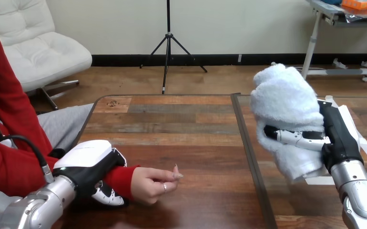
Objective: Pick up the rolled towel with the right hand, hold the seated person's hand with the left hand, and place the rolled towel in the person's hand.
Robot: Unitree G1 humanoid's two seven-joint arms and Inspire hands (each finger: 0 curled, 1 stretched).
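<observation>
Right robot hand (335,136) is wrapped round the rolled towel (284,102) mid-roll, raised over the table (181,129) at right. Towel is prob. soft, light & squashy, so a wrap-round hold suits. Left robot hand (88,161) curls round the person's wrist (122,179).

No text, label or number that I can read, none on the rolled towel (284,102) in my right hand (339,136), none on the table (186,129)

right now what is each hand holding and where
Right hand grips the towel round its middle; left hand is curled round the person's wrist.
</observation>
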